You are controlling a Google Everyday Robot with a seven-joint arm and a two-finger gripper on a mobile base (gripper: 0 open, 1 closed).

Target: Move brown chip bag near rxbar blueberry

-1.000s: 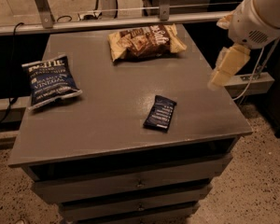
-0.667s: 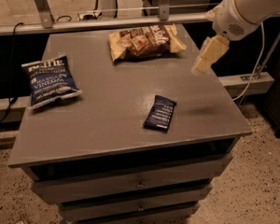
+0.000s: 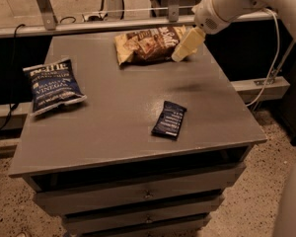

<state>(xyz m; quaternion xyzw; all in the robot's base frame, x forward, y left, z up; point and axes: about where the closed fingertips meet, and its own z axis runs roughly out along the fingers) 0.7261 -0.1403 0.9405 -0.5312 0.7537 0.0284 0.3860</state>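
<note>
1. Camera view: a crinkly tan-yellow chip bag with a dark brown centre panel and white script, the brown chip bag (image 3: 144, 44), lies flat at the far edge of the grey flat-topped table (image 3: 123, 100).
2. The small flat dark navy bar wrapper with pale lines of text, the rxbar blueberry (image 3: 168, 119), lies near the table's front right, well apart from the brown chip bag.
3. A dark blue and white chip bag (image 3: 53, 85) rests at the table's left side, apart from both.
4. The cream-coloured gripper (image 3: 179, 57) on the white robot arm (image 3: 227, 4) slants down at the right end of the brown chip bag. I cannot tell whether it touches the bag, but the gripper is open.
5. Grey drawers (image 3: 148, 194) sit under the tabletop.
6. A pale cable (image 3: 272, 58) hangs at the right.
</note>
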